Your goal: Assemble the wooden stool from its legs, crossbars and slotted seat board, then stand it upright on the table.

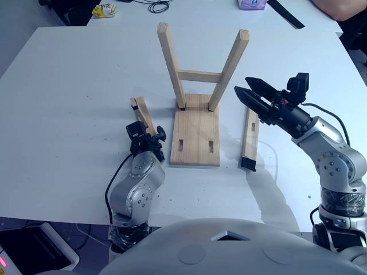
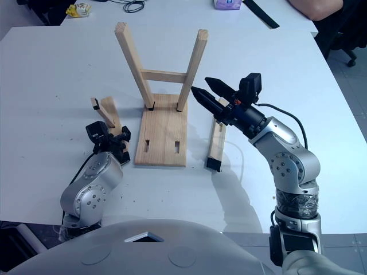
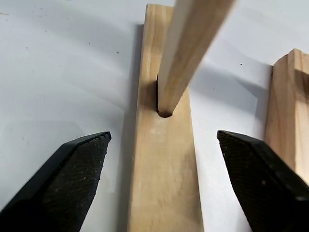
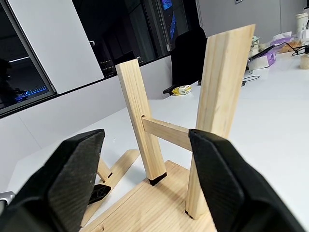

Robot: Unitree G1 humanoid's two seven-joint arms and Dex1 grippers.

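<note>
Near the middle of the desk (image 1: 74, 86) the slotted seat board (image 1: 196, 130) lies flat, its long side running from the near edge toward the far edge. Two legs (image 1: 171, 63) stand upright in the slots at its far end, leaning slightly apart at the top and joined by a crossbar (image 1: 200, 75) about halfway up. The two slots at the board's near end are bare.

Just beside the board's right edge a loose leg (image 1: 250, 140) lies flat on the desk, a dark cap on its near end. Off the board's left edge lies another leg (image 1: 143, 113), with a short bar (image 3: 186, 53) plugged into it and rising at a tilt.

Over this left-hand leg hangs the left gripper (image 3: 163, 137), jaws wide, one on each side of the wood and touching nothing. The right gripper (image 1: 243, 85) hovers just right of the right upright leg, above the far end of the loose leg, jaws parted and holding nothing.
</note>
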